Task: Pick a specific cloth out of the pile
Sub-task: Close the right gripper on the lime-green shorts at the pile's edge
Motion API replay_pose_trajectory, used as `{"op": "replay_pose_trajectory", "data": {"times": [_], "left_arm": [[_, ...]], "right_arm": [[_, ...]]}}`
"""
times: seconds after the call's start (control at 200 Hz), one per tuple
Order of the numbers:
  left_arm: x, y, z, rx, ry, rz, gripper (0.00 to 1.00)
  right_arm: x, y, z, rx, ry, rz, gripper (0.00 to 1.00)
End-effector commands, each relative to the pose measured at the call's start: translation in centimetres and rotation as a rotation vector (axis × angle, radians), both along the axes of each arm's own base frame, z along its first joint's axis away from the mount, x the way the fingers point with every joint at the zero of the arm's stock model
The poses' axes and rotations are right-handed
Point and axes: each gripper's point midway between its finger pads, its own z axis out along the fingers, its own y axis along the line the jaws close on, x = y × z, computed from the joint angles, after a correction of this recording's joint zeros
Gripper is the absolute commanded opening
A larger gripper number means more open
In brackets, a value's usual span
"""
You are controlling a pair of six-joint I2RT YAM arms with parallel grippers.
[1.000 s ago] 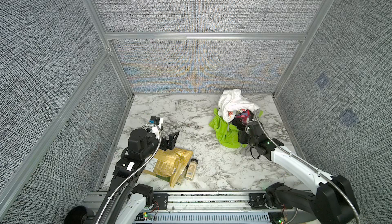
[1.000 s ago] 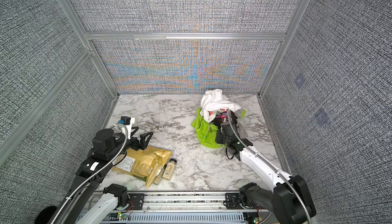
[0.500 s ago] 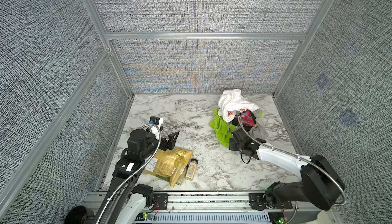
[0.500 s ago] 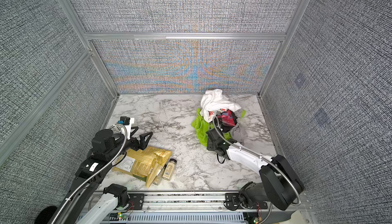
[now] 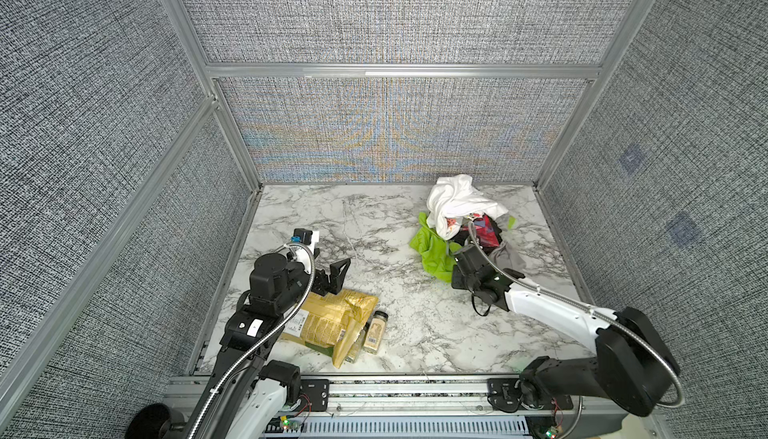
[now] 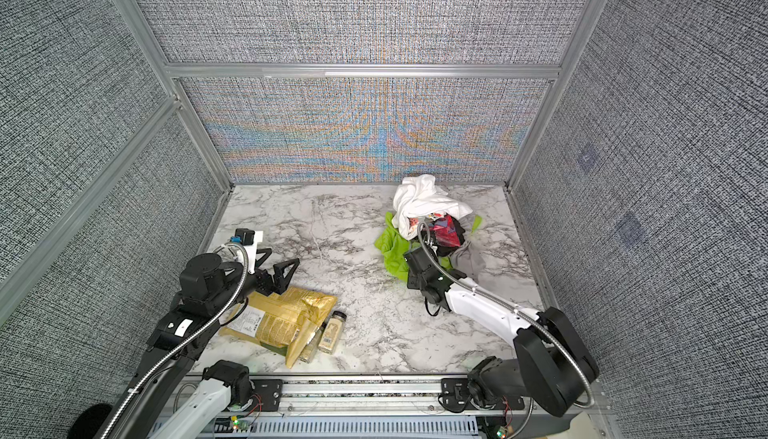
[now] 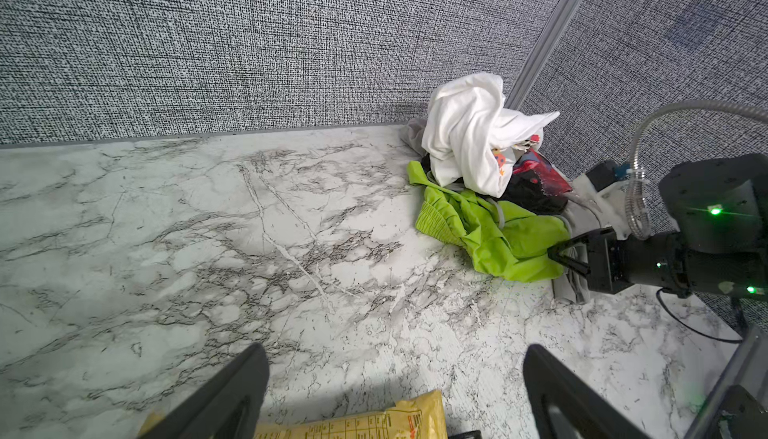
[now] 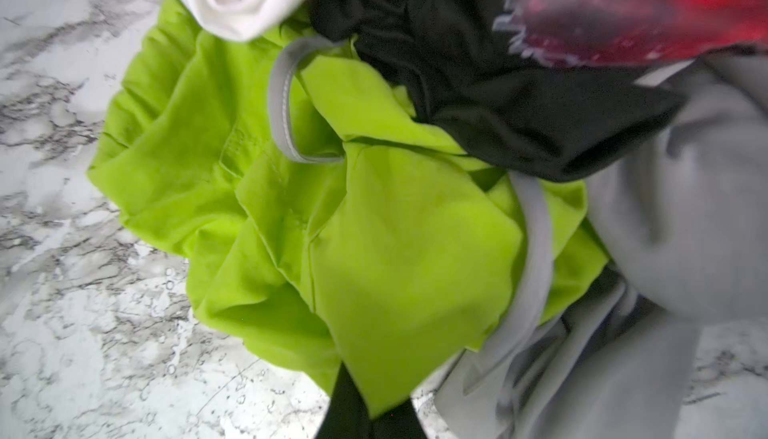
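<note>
Your right pincer (image 7: pixel 555 255) is pressed together on a near-edge fold of the cloth (image 7: pixel 498 237), low over the table. Its own wrist view shows the black fingertips (image 8: pixel 345 408) meeting around the lime fabric, though the frame edge cuts them off. In both top views the wrist body hides the tips, so you cannot judge the grip from above.

Your left pincer (image 7: pixel 397 351) is spread wide above the near left of the marble table (image 5: pixel 374 229), pinching nothing. Its fingers are cut off in its wrist view.

The pile (image 5: pixel 478 225) sits at the far right, close to the corner. The cloth spills from its near left side onto the marble. Its far part is buried, and only a small lime tip (image 5: pixel 511 221) pokes out on the pile's right.

A white shirt (image 5: pixel 453 198) tops the heap. A grey garment (image 5: pixel 507 260) lies at the near right, partly behind the right arm. A black garment with red print (image 5: pixel 484 229) is wedged between them, and it is blurred up close.

Grey trim (image 8: pixel 282 100) loops across the lime folds, with both ends tucked under fabric.

Yellow packets (image 5: pixel 328 320) lie near left, partly under the left arm. Beside them lie spice jars (image 5: pixel 376 329), one half covered by a packet.
</note>
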Motion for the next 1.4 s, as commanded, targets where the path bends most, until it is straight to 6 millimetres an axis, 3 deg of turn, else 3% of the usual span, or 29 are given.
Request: {"op": "replay_pose_trajectory", "data": {"times": [0.0, 0.335, 0.535, 0.56, 0.785, 1.396], "left_arm": [[0.1, -0.2, 0.8, -0.016, -0.032, -0.011, 0.99], [0.0, -0.2, 1.1, -0.022, -0.04, -0.011, 0.99], [0.2, -0.1, 1.0, -0.015, -0.035, -0.004, 0.99], [0.2, -0.1, 0.9, -0.016, -0.033, -0.004, 0.99], [0.2, -0.1, 0.9, -0.015, -0.035, -0.003, 0.99], [0.0, -0.2, 1.1, -0.016, -0.042, -0.011, 0.99]], "right_arm": [[-0.1, -0.7, 2.2, -0.039, -0.041, 0.001, 0.0], [-0.5, -1.7, 8.6, -0.04, -0.163, 0.032, 0.0], [-0.1, -1.1, 11.3, -0.027, -0.231, 0.08, 0.0], [0.3, -0.8, 13.0, -0.009, -0.264, 0.083, 0.0], [1.2, -0.4, 17.1, 0.004, -0.366, 0.096, 0.0], [1.2, -1.1, 27.4, 0.08, -0.609, 0.069, 0.0]]}}
